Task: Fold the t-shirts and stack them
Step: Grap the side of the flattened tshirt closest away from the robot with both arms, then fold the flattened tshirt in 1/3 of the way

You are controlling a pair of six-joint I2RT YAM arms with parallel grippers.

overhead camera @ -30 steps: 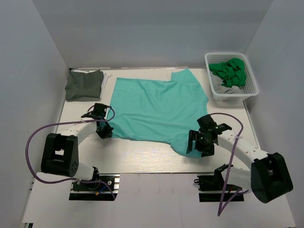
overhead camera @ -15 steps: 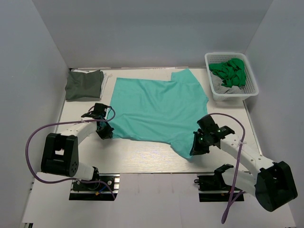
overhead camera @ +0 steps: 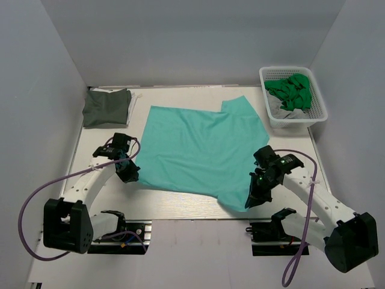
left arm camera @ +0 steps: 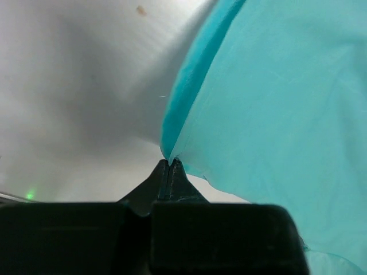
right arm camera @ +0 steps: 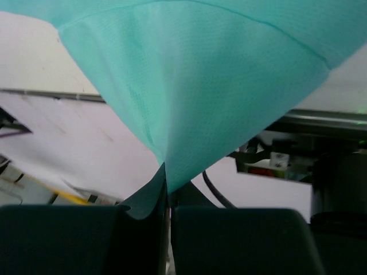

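A teal t-shirt [overhead camera: 201,147] lies spread across the middle of the table, its near edge lifted at both corners. My left gripper [overhead camera: 129,174] is shut on the shirt's near-left corner; in the left wrist view the teal hem [left arm camera: 189,91] runs into the closed jaws of that gripper [left arm camera: 170,162]. My right gripper [overhead camera: 251,201] is shut on the near-right corner, and in the right wrist view the teal cloth [right arm camera: 200,86] hangs as a cone from its pinched jaws [right arm camera: 168,179]. A folded dark grey-olive t-shirt [overhead camera: 106,106] rests at the far left.
A white basket [overhead camera: 314,114] holding green and grey cloth stands at the far right. Grey walls close in the table on three sides. The arm bases and their cables sit along the near edge [overhead camera: 198,220].
My right gripper closed on the near-right corner and drew it toward the near edge. My left gripper pulled its corner nearer too, and the whole shirt slid toward me.
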